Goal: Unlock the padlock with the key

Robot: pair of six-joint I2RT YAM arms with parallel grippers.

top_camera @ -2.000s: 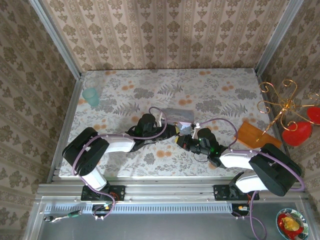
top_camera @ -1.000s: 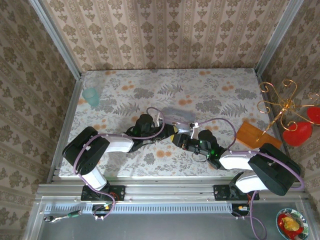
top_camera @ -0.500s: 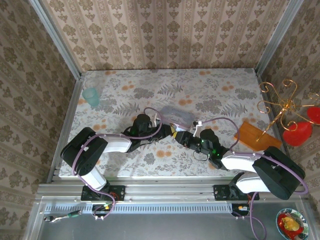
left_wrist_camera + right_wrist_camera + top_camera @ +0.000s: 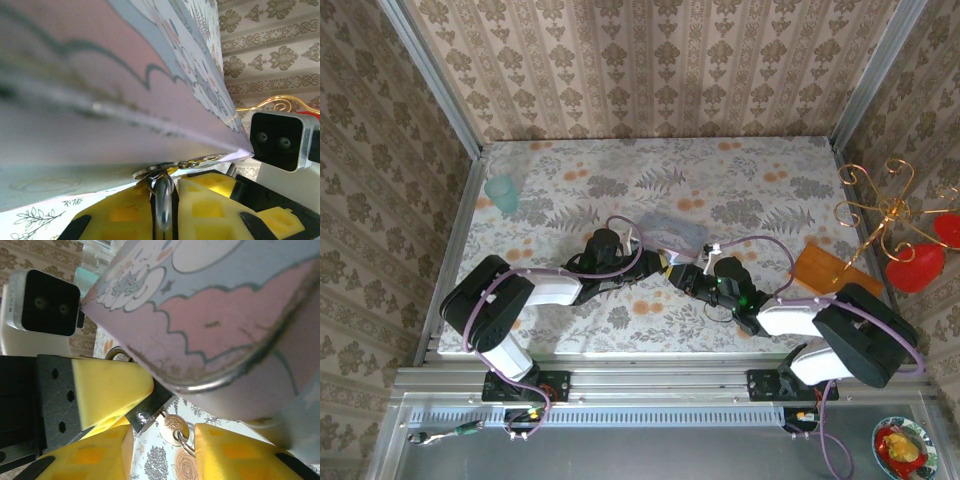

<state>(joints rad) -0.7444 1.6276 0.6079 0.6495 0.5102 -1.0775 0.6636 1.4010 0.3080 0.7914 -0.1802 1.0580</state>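
Top view: the left gripper (image 4: pixel 667 264) and right gripper (image 4: pixel 686 277) meet just in front of the tin (image 4: pixel 672 232), much as 1 second ago.

Left wrist: the jaws are clamped on the padlock (image 4: pixel 162 200) by its body, right under the tin.

Right wrist: the jaws stand apart on either side of the key (image 4: pixel 172 431).

A pale blue cartoon-printed tin (image 4: pixel 672 232) lies near the middle of the floral tablecloth (image 4: pixel 750 185) — close up, its pink cloud pattern and worn metal rim show in the right wrist view. A teal cup (image 4: pixel 503 193) stands at the far left edge. At the right lies a wooden board (image 4: pixel 820 268), and beside it stands a gold wire stand (image 4: pixel 890 212) with red pieces (image 4: pixel 914 266). Patterned wallpaper (image 4: pixel 650 70) encloses the table.
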